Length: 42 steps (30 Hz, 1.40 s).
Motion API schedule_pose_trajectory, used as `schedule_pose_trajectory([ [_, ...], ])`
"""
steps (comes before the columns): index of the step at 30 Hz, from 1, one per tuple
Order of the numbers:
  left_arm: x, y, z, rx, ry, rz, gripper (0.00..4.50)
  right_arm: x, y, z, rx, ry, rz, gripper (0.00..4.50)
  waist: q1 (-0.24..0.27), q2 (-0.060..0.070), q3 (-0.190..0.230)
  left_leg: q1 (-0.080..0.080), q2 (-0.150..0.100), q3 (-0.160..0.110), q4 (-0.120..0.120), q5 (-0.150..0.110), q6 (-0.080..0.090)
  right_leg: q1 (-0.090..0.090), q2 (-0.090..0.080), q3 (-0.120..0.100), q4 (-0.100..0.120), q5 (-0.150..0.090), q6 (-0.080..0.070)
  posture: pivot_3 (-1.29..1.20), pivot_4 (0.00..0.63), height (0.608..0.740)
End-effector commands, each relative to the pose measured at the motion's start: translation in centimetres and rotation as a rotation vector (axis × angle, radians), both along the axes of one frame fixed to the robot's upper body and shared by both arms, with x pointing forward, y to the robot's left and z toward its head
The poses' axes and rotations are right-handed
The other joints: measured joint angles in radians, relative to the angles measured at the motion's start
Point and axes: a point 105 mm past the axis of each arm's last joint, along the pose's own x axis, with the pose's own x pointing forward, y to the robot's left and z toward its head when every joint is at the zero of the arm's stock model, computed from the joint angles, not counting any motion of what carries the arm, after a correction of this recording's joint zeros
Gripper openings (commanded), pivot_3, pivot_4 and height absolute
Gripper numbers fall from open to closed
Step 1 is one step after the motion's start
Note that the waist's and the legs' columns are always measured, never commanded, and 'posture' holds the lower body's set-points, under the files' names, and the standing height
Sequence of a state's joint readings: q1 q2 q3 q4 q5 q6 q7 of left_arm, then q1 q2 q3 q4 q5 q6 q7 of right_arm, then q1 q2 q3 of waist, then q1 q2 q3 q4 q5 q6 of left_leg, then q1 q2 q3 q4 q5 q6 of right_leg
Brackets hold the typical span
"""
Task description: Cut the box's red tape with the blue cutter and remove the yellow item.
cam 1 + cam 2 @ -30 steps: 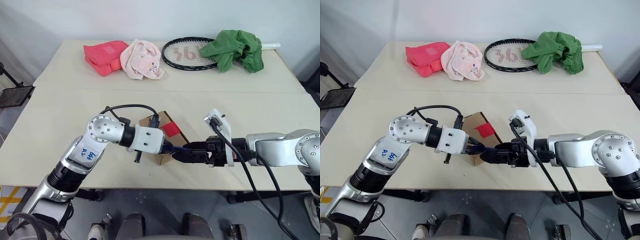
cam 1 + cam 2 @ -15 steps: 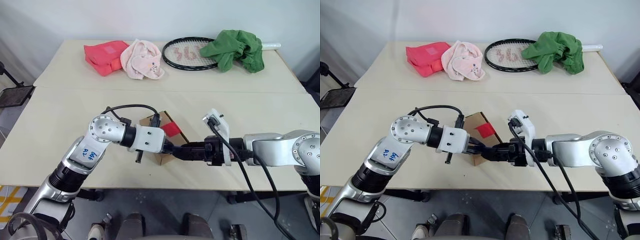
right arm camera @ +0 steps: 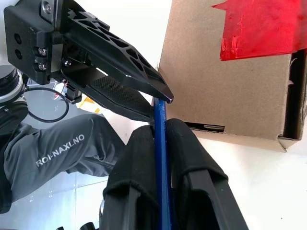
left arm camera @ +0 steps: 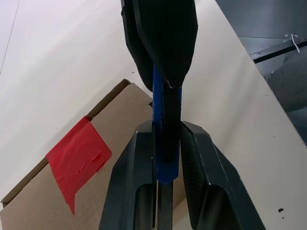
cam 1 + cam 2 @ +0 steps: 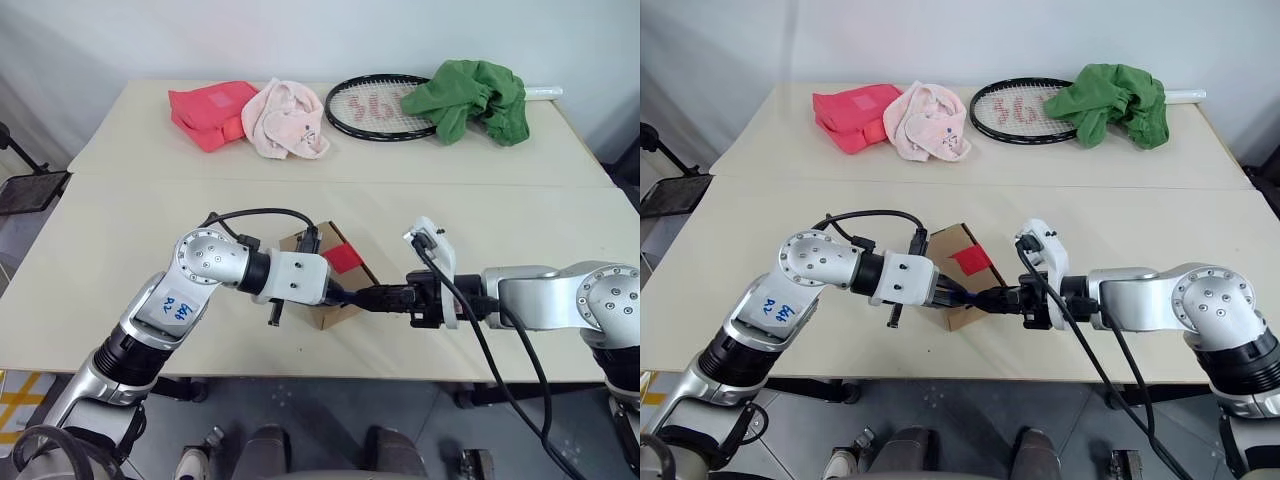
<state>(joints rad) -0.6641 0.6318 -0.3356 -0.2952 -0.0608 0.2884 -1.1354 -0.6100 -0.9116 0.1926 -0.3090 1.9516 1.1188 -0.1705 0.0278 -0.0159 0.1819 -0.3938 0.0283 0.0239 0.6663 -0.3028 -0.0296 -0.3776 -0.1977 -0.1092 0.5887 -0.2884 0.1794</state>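
Left eye view: racket (image 5: 378, 106) under green cloth (image 5: 470, 97)

Head stereo pair overlooks table (image 5: 120, 230); wrist cameras close, sharing box (image 3: 230, 96).

table (image 5: 120, 230) | far edge: red pouch (image 5: 210, 112), pink cloth (image 5: 285, 120), racket (image 5: 375, 106), green cloth (image 5: 470, 97)
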Motion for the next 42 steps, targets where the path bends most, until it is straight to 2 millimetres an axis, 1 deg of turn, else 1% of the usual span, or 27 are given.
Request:
schedule_pose_trajectory([
  [1, -0.6, -1.0, 1.7, -0.036, -0.064, -0.047, 0.44, -1.2, 0.8, -0.2, 0.027, 0.022, 0.063, 0.10, 0.000, 0.000, 0.000, 0.000, 0.000, 0.000, 0.000, 0.000, 0.000, 0.000, 0.000, 0.000, 0.000, 0.000, 0.000, 0.00, 0.150, 0.740],
  [3, -0.5, -0.6, 1.9, -0.047, -0.058, -0.041, 1.16, -1.3, 0.7, 0.0, 0.035, 0.016, 0.070, 0.10, 0.000, 0.000, 0.000, 0.000, 0.000, 0.000, 0.000, 0.000, 0.000, 0.000, 0.000, 0.000, 0.000, 0.000, 0.000, 0.00, 0.150, 0.740],
  [4, -0.4, -0.4, 2.1, -0.062, -0.043, -0.036, 1.41, -1.5, 0.7, 0.4, 0.053, 0.005, 0.080, 0.10, 0.000, 0.000, 0.000, 0.000, 0.000, 0.000, 0.000, 0.000, 0.000, 0.000, 0.000, 0.000, 0.000, 0.000, 0.000, 0.00, 0.150, 0.740],
  [7, -0.2, 0.3, 3.5, -0.137, -0.033, -0.019, 2.32, -2.0, 0.3, 1.4, 0.082, -0.029, 0.110, 0.10, -0.001, 0.000, 0.000, 0.000, 0.000, 0.000, 0.000, 0.000, 0.000, 0.000, 0.000, 0.000, 0.000, 0.000, 0.000, 0.00, 0.150, 0.740],
  [10, -0.5, 2.2, 5.2, -0.227, 0.048, -0.013, 3.23, -3.1, -1.0, 2.9, 0.118, -0.078, 0.144, 0.10, -0.001, 0.001, 0.001, -0.001, 0.000, 0.000, 0.000, 0.000, 0.000, -0.001, 0.000, 0.000, 0.000, 0.000, 0.000, 0.00, 0.150, 0.740],
  [11, -0.5, 2.7, 5.7, -0.255, 0.071, -0.007, 3.23, -3.4, -1.3, 3.2, 0.125, -0.090, 0.155, 0.10, -0.001, 0.001, 0.001, -0.001, 0.000, 0.000, 0.000, 0.000, 0.000, -0.001, 0.000, 0.000, 0.000, 0.000, 0.000, 0.00, 0.150, 0.740],
  [13, 0.8, 4.6, 7.6, -0.377, 0.123, 0.082, 3.23, -4.4, -2.9, 3.9, 0.121, -0.122, 0.146, 0.10, 0.003, 0.001, 0.001, -0.001, 0.000, 0.000, -0.001, 0.000, 0.000, -0.001, 0.000, 0.000, 0.000, 0.000, 0.000, 0.00, 0.150, 0.740],
  [14, 1.2, 5.2, 8.1, -0.407, 0.133, 0.112, 3.23, -4.7, -3.4, 4.1, 0.117, -0.130, 0.137, 0.10, 0.005, 0.001, 0.001, -0.001, 0.000, 0.000, 0.000, 0.000, 0.000, -0.001, 0.000, 0.000, -0.001, 0.000, 0.000, 0.00, 0.150, 0.740],
  [16, 1.8, 6.1, 8.5, -0.432, 0.141, 0.144, 3.23, -4.8, -4.4, 4.3, 0.111, -0.153, 0.084, 0.10, 0.004, 0.000, 0.001, -0.001, 0.000, 0.000, 0.000, 0.000, 0.000, -0.001, 0.000, -0.001, -0.001, 0.000, 0.000, 0.00, 0.150, 0.740],
  [18, 3.2, 6.9, 8.0, -0.476, 0.170, 0.210, 3.23, -4.6, -6.3, 4.7, 0.122, -0.194, -0.042, 0.10, 0.007, -0.001, 0.002, -0.001, 0.000, 0.000, 0.000, 0.000, 0.000, 0.000, 0.000, -0.001, -0.001, 0.000, 0.000, 0.00, 0.150, 0.740],
  [19, 3.6, 7.1, 7.8, -0.493, 0.182, 0.228, 2.84, -4.6, -6.9, 4.9, 0.123, -0.210, -0.084, 0.10, 0.009, -0.001, 0.002, -0.001, 0.000, 0.000, 0.000, 0.000, 0.000, 0.000, 0.000, -0.001, -0.001, 0.000, 0.000, 0.00, 0.150, 0.740],
  [20, 4.1, 7.2, 7.4, -0.508, 0.209, 0.251, 2.64, -4.6, -7.5, 5.0, 0.119, -0.223, -0.123, 0.10, 0.013, -0.001, 0.002, 0.000, 0.000, 0.000, 0.000, 0.000, 0.000, 0.000, 0.000, -0.001, 0.000, 0.000, 0.000, 0.00, 0.150, 0.740],
  [22, 4.9, 6.7, 6.1, -0.505, 0.242, 0.274, 2.02, -4.2, -9.4, 5.0, 0.086, -0.256, -0.244, 0.10, 0.020, -0.001, 0.002, 0.000, 0.000, 0.000, 0.000, 0.000, 0.000, 0.000, 0.000, -0.001, 0.000, 0.000, 0.000, 0.00, 0.150, 0.740],
  [24, 5.5, 6.0, 5.3, -0.512, 0.273, 0.282, 1.40, -4.1, -10.9, 4.8, 0.026, -0.296, -0.322, 0.10, 0.024, -0.002, 0.003, 0.000, 0.000, 0.001, 0.000, 0.000, 0.000, 0.000, 0.000, -0.001, 0.000, 0.000, 0.000, 0.00, 0.150, 0.740],
  [25, 5.7, 5.6, 5.0, -0.519, 0.289, 0.282, 1.05, -4.1, -11.5, 4.6, -0.022, -0.327, -0.348, 0.10, 0.025, -0.002, 0.003, 0.000, 0.000, 0.001, 0.000, 0.000, 0.000, 0.001, 0.000, -0.001, 0.000, 0.000, 0.000, 0.00, 0.150, 0.740],
  [26, 6.0, 5.2, 4.7, -0.518, 0.291, 0.287, 0.79, -4.1, -12.0, 4.4, -0.060, -0.340, -0.369, 0.10, 0.026, -0.002, 0.003, 0.000, 0.000, 0.001, 0.000, 0.000, 0.000, 0.000, 0.000, -0.001, 0.000, 0.000, 0.000, 0.00, 0.150, 0.740],
  [28, 6.0, 4.7, 4.2, -0.505, 0.302, 0.278, 0.09, -4.1, -12.5, 4.2, -0.106, -0.362, -0.391, 0.10, 0.026, -0.002, 0.003, 0.000, 0.000, 0.001, 0.000, 0.000, 0.000, 0.000, 0.000, -0.001, 0.000, 0.000, 0.000, 0.00, 0.150, 0.740],
  [29, 6.1, 4.6, 4.0, -0.501, 0.305, 0.279, 0.02, -4.2, -12.5, 4.3, -0.117, -0.369, -0.394, 0.10, 0.026, -0.002, 0.003, 0.000, 0.000, 0.001, 0.000, 0.000, 0.000, 0.000, 0.000, -0.001, -0.001, 0.000, 0.000, 0.00, 0.150, 0.740],
  [32, 6.2, 4.4, 3.4, -0.478, 0.324, 0.283, 0.02, -3.6, -12.0, 4.9, -0.157, -0.402, -0.402, 0.10, 0.017, -0.002, 0.003, 0.001, 0.000, 0.001, 0.000, 0.000, 0.000, 0.000, 0.000, 0.000, 0.000, 0.000, 0.000, 0.00, 0.150, 0.740],
  [35, 6.2, 4.7, 2.3, -0.405, 0.355, 0.298, 0.02, -3.2, -8.9, 6.8, -0.129, -0.424, -0.325, 0.10, 0.002, -0.001, 0.003, 0.001, 0.000, 0.001, -0.001, 0.000, 0.000, 0.000, 0.000, 0.000, 0.001, 0.000, 0.000, 0.00, 0.150, 0.740],
  [36, 6.0, 4.7, 2.0, -0.381, 0.362, 0.290, 0.02, -3.1, -8.2, 7.1, -0.132, -0.421, -0.304, 0.10, 0.001, -0.001, 0.003, 0.002, 0.000, 0.002, 0.000, 0.000, 0.000, 0.000, 0.000, 0.001, 0.001, 0.000, 0.000, 0.00, 0.150, 0.740],
  [38, 6.0, 4.7, 1.8, -0.359, 0.347, 0.291, 0.02, -2.7, -7.1, 7.2, -0.170, -0.426, -0.281, 0.10, -0.002, -0.002, 0.004, 0.002, 0.001, 0.001, -0.002, 0.000, 0.000, 0.000, 0.001, 0.000, 0.000, 0.000, 0.000, 0.00, 0.150, 0.740],
  [40, 6.1, 4.6, 1.5, -0.332, 0.333, 0.302, 0.02, -2.2, -6.4, 6.5, -0.237, -0.405, -0.260, 0.10, -0.003, -0.003, 0.004, 0.002, 0.001, 0.001, -0.002, 0.000, -0.001, 0.000, 0.001, 0.000, -0.001, 0.000, 0.000, 0.00, 0.150, 0.740],
  [42, 6.3, 4.8, 1.2, -0.312, 0.318, 0.326, 0.02, -1.3, -5.4, 6.3, -0.244, -0.401, -0.251, 0.10, -0.005, -0.004, 0.005, 0.000, 0.001, 0.002, -0.002, 0.000, -0.001, -0.001, 0.000, 0.000, -0.002, 0.000, 0.000, 0.00, 0.150, 0.740],
])
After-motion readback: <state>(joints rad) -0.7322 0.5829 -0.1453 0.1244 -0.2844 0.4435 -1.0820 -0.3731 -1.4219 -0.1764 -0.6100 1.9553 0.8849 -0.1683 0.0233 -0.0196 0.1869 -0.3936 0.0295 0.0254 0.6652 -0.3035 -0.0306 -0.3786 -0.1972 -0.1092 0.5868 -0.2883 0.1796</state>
